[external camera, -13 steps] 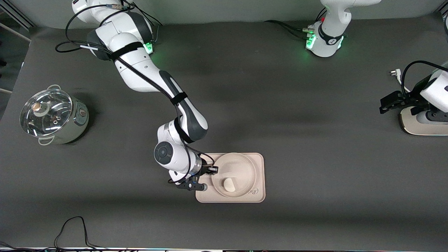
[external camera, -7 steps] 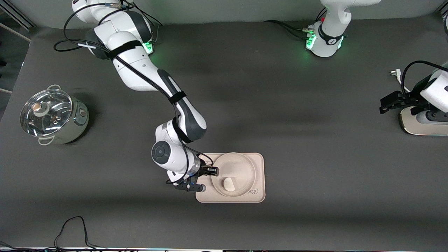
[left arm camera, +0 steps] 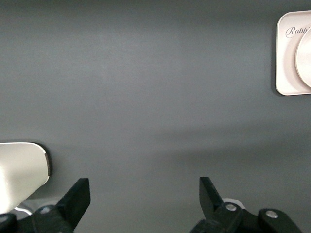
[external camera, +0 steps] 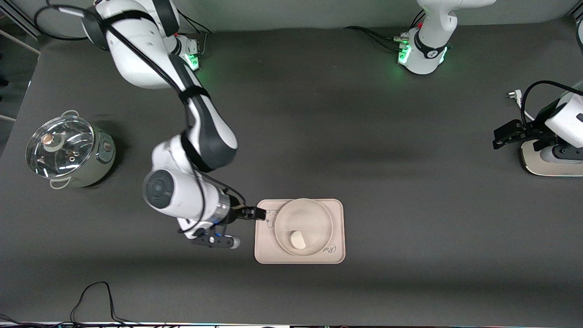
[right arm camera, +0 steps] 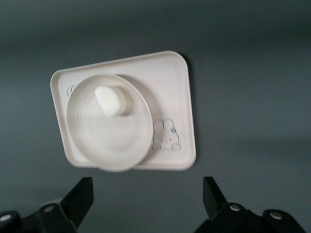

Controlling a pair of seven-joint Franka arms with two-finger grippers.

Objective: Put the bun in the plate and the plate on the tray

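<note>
Two end effectors show, and both are spread with nothing between their fingers. The right end effector (external camera: 237,225) hangs above the bench (external camera: 364,136) just beside the tray (external camera: 336,228), at the tray's edge toward the right arm's end of the bench; its wrist view looks down between the parted fingers (right arm camera: 80,196) onto the tray (right arm camera: 170,87) with its small rabbit drawing (right arm camera: 165,135). On the tray sits the plate (external camera: 314,214), round and cream-white, covering most of it and leaving the drawing and part of the script uncovered. The bun (external camera: 298,239) lies in the plate, on the part nearer the front camera, close to the rim. The left end effector (external camera: 503,136) waits well apart from the tray at the left arm's end of the bench, over a cream base with a dark rim (external camera: 546,168); its fingers (left arm camera: 77,194) stand wide. Well away from the tray toward the right arm's end stands a cream-white electric pot with a glass lid (external camera: 63,150).
</note>
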